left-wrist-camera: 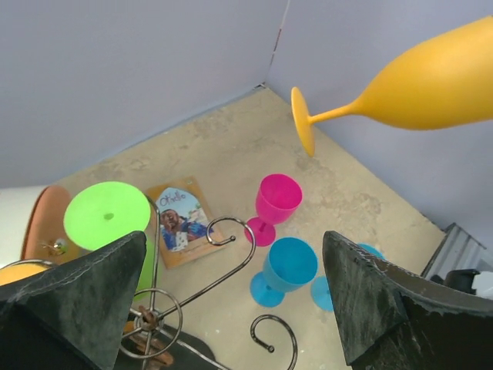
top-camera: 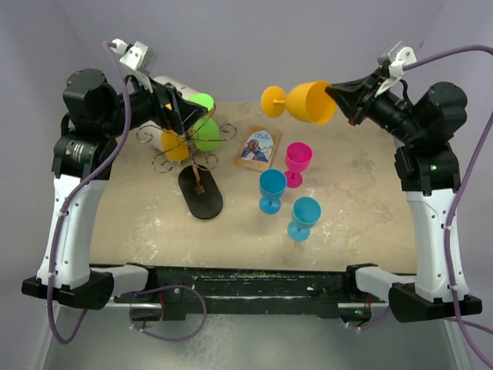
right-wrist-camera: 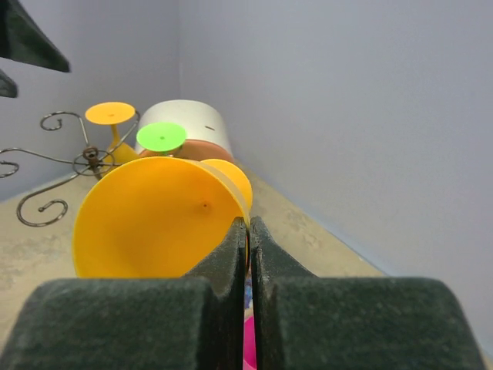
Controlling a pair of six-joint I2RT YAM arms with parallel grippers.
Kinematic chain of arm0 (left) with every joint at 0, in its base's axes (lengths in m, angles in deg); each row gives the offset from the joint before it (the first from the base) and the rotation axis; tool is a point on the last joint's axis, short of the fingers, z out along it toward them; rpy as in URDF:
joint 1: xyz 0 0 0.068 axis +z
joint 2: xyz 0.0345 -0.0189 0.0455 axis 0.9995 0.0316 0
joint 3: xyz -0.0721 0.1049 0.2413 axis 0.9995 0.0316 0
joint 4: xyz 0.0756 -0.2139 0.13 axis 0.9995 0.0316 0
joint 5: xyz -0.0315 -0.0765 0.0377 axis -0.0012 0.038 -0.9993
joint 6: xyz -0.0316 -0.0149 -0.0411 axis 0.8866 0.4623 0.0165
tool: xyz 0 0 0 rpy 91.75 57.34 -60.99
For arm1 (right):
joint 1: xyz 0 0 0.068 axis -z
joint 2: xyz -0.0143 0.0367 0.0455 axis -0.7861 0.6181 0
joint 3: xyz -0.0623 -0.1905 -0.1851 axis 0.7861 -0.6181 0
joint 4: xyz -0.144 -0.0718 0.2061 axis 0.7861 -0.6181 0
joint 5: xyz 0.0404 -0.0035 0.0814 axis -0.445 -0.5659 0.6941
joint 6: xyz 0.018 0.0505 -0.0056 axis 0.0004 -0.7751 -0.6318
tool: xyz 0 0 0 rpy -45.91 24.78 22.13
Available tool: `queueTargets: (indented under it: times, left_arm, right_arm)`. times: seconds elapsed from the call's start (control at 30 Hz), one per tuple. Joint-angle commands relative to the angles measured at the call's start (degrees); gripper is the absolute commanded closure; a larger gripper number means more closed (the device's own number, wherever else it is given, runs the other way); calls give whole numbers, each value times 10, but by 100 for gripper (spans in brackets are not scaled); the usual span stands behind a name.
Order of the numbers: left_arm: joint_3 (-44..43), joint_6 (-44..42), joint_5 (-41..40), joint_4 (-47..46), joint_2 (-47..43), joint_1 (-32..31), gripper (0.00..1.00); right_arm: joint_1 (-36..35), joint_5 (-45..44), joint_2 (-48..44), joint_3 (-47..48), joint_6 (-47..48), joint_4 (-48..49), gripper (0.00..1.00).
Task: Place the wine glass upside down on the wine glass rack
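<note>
My right gripper [top-camera: 339, 99] is shut on the rim of an orange wine glass [top-camera: 306, 101]. It holds the glass on its side in the air, foot pointing left, above the far middle of the table. The bowl takes up the left middle of the right wrist view [right-wrist-camera: 154, 223], and the glass shows in the left wrist view [left-wrist-camera: 416, 81]. The dark wire wine glass rack [top-camera: 192, 158] stands at the left on a black oval base [top-camera: 202, 193]. A green glass [top-camera: 204, 131] and an orange glass [top-camera: 176, 146] hang on it upside down. My left gripper [top-camera: 173, 108] is open above the rack's far side.
A pink glass [top-camera: 297, 162] and two blue glasses [top-camera: 271, 189] [top-camera: 303, 217] stand upright mid-table. A small book [top-camera: 258, 146] lies behind them. A white cylinder with an orange inside [top-camera: 166, 89] lies behind the rack under the left arm. Grey walls close the back.
</note>
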Motion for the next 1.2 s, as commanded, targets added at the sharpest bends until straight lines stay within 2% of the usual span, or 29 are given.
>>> queueTargets:
  times: [0.0, 0.23, 0.33, 0.77, 1.07, 1.17]
  left_arm:
    - [-33, 86, 46, -73, 20, -3, 3]
    - [-55, 108, 14, -84, 74, -75, 7]
    - [-58, 117, 8, -93, 98, -100, 13]
    - [-51, 172, 42, -139, 170, -117, 36]
    - [-38, 199, 73, -161, 184, -117, 62]
    - [-35, 202, 77, -162, 187, -118, 65]
  right_arm:
    - [-25, 22, 10, 33, -19, 49, 100]
    - [-44, 55, 35, 47, -59, 79, 100]
    - [-47, 65, 42, 52, -67, 82, 100]
    - [-50, 58, 37, 38, -46, 80, 100]
    - [-49, 48, 29, 21, -31, 76, 100]
    - [-49, 48, 27, 20, -28, 75, 100]
